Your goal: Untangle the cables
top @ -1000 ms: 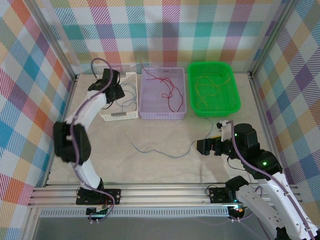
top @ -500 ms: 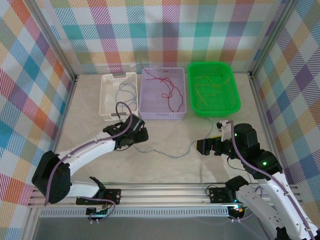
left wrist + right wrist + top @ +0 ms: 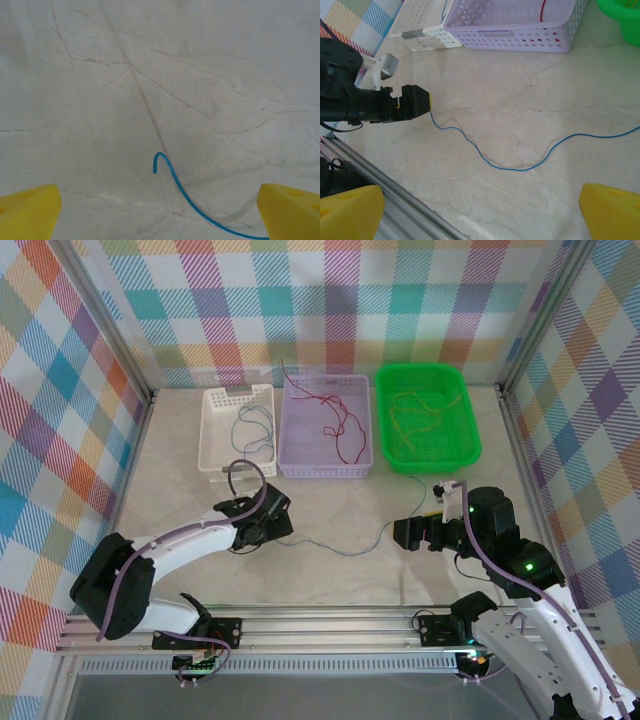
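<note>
Blue cable lies wavy, long axis left-right across the table.

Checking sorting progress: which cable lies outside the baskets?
The blue cable on the table; the red cables, yellow cables and other blue cables lie in baskets.

Three baskets sit in a row along the far edge of your worktop: left basket, middle basket, right basket, each with cables in it. In front of them a loose cable lies on the worktop, one end by the left fingers, the other seemingly near the right fingers.
</note>
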Robot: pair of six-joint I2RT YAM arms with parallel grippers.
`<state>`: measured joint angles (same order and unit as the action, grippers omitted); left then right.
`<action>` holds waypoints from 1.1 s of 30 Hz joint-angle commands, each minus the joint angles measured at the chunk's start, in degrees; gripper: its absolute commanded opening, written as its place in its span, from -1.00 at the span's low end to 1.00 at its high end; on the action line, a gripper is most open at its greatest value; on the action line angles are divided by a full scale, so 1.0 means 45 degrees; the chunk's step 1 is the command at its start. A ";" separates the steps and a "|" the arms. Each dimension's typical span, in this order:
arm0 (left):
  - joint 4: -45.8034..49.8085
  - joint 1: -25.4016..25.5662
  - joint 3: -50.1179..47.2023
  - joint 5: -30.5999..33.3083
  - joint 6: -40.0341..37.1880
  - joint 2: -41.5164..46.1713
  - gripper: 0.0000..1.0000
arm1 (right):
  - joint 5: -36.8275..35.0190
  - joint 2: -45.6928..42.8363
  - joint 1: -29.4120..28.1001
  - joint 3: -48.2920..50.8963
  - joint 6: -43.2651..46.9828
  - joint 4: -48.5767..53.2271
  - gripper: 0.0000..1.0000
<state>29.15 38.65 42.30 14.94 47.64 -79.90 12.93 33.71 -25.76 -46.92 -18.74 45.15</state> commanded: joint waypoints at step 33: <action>0.1184 0.0019 0.2509 0.2176 -0.1738 0.1532 -1.00 | 0.0051 -0.0100 -0.0135 -0.0004 0.0171 -0.0061 0.99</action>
<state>30.85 38.92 47.68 20.49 43.86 -81.76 12.93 33.65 -25.96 -46.92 -18.74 45.15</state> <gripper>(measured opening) 0.043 0.996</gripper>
